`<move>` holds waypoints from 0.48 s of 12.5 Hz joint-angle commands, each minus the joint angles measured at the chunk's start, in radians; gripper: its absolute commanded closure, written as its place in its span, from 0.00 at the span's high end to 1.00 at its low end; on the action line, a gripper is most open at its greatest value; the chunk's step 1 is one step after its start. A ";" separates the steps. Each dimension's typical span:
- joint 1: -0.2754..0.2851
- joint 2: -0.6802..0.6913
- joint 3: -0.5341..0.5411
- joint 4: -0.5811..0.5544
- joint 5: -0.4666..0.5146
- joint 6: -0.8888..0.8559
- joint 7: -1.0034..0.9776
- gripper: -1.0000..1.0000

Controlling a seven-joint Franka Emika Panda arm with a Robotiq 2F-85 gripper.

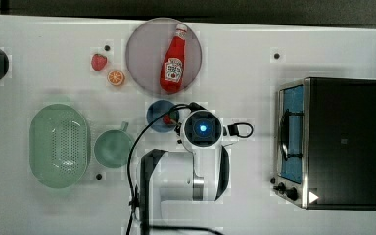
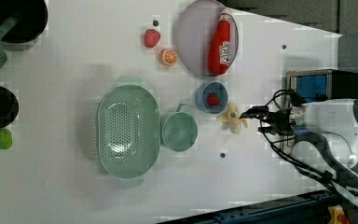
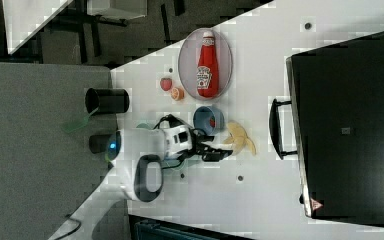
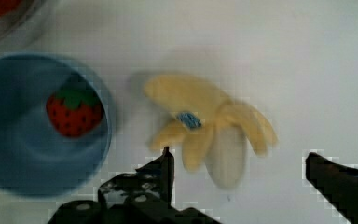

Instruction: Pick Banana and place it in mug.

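The pale yellow banana (image 4: 209,126) lies on the white table with its peel segments spread, just beside the blue bowl (image 4: 9,140). I also see the banana (image 2: 233,119) in the left view and the banana (image 3: 240,137) in the right view. My gripper (image 4: 240,158) hangs above it, open, the two fingers standing wide on either side of the banana's end and holding nothing. In the left view the gripper (image 2: 254,112) sits just to the banana's right. The teal mug (image 2: 179,131) stands upright between the bowl and the basket, its mouth free. In the top view the mug (image 1: 112,149) is to the left of my arm.
The blue bowl (image 1: 159,115) holds a strawberry. A large green perforated basket (image 1: 58,146) stands beside the mug. A grey plate (image 1: 142,54) carries a ketchup bottle (image 1: 173,61). An orange slice (image 1: 116,77) and a loose strawberry (image 1: 98,61) lie nearby. A toaster oven (image 1: 330,142) stands at the top view's right.
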 commanded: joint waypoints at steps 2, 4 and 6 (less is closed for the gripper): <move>-0.011 0.068 0.017 -0.015 -0.002 0.128 -0.075 1.00; -0.011 0.126 0.025 -0.010 -0.002 0.171 -0.075 1.00; -0.011 0.171 0.026 -0.010 -0.002 0.248 -0.074 1.00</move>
